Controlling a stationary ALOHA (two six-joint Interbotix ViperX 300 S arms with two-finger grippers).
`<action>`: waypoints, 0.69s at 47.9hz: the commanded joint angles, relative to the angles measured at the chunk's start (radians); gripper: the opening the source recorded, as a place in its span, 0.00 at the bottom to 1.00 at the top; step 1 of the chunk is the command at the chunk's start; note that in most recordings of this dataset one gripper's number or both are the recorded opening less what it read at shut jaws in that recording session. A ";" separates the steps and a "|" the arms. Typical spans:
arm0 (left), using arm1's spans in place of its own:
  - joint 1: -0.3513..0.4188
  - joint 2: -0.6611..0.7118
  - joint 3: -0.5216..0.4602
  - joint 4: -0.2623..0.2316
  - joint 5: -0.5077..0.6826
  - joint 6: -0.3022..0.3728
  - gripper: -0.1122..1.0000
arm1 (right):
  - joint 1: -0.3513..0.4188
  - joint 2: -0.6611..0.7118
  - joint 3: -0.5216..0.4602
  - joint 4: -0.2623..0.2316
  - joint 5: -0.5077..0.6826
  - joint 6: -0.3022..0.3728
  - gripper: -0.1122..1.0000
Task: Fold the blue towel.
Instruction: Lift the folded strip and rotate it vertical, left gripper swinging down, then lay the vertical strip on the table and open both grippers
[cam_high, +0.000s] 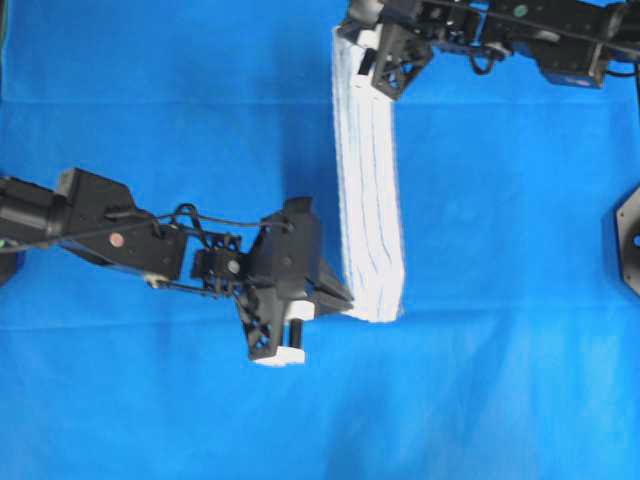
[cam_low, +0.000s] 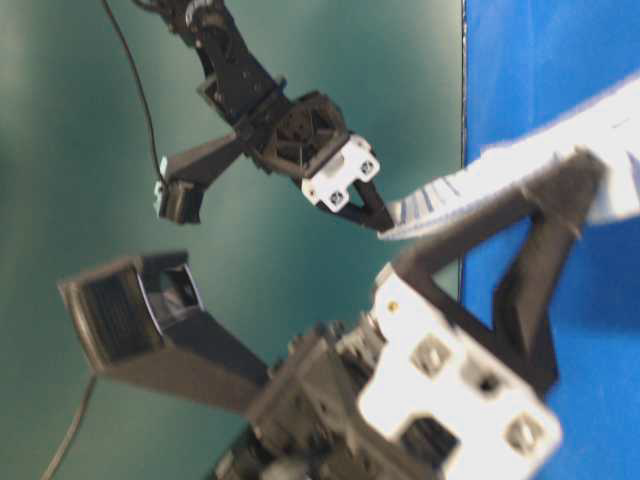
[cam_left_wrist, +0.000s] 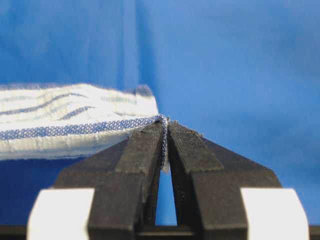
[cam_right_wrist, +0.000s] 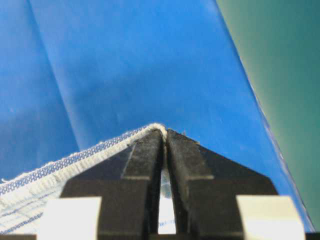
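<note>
The blue towel (cam_high: 370, 180) is a white cloth with thin blue stripes, stretched into a narrow strip running from the top of the overhead view down to the middle. My left gripper (cam_high: 348, 298) is shut on the strip's near corner, and a blue-striped hem (cam_left_wrist: 164, 135) is pinched between its black fingertips. My right gripper (cam_high: 358, 45) is shut on the far corner, where the white hem (cam_right_wrist: 159, 128) folds over its tips. In the table-level view the towel (cam_low: 450, 195) hangs lifted between the right gripper (cam_low: 382, 222) and the left arm.
A plain solid-blue sheet (cam_high: 150, 120) covers the table under the towel. A black arm base (cam_high: 628, 240) sits at the right edge of the overhead view. The sheet's edge meets a green backdrop (cam_right_wrist: 280, 60) in the right wrist view.
</note>
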 joint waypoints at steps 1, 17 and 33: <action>-0.012 -0.040 0.008 -0.002 -0.012 -0.003 0.12 | -0.002 -0.009 -0.035 0.002 -0.009 0.000 0.14; -0.014 -0.049 0.028 -0.002 -0.009 -0.003 0.12 | -0.002 -0.006 -0.040 0.003 -0.003 0.003 0.14; -0.014 -0.049 0.026 -0.002 0.005 -0.003 0.24 | 0.002 -0.009 -0.040 0.005 0.009 0.003 0.14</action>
